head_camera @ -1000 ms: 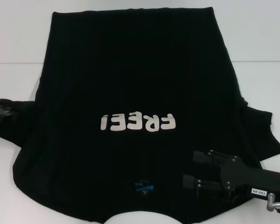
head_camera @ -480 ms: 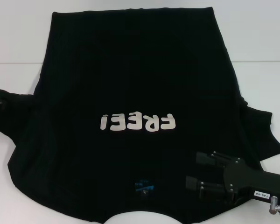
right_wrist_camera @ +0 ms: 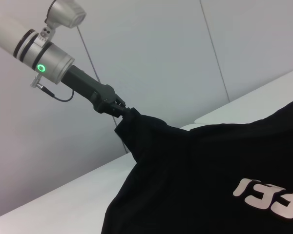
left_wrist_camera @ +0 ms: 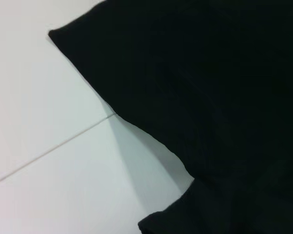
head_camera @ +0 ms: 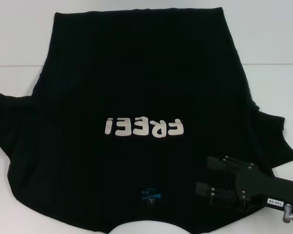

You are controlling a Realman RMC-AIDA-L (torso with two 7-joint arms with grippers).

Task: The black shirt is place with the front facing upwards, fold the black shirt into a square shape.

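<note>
- Black shirt (head_camera: 136, 97): lies front up on the white tabletop (head_camera: 273, 44), hem at the far edge, collar and blue neck label (head_camera: 150, 196) nearest the robot, the white "FREE" lettering (head_camera: 144, 128) reading upside down from the head view.
- Change since a second ago: the left gripper (right_wrist_camera: 121, 110), then visible at the left edge of the head view beside the sleeve, has gone from that view; the left sleeve (head_camera: 10, 117) has been drawn outward and now runs to the frame edge.
- Left gripper, current state: seen from the right wrist view clenched on the sleeve tip, cloth lifted into a peak off the tabletop.
- Right gripper (head_camera: 200, 176): low over the shirt's right shoulder, fingers parted and empty; it has slid slightly to the right.
- Meaning for task: judged as the sleeve spread or the start of the first fold; no fold is made yet.
- Containers: none in view.
</note>
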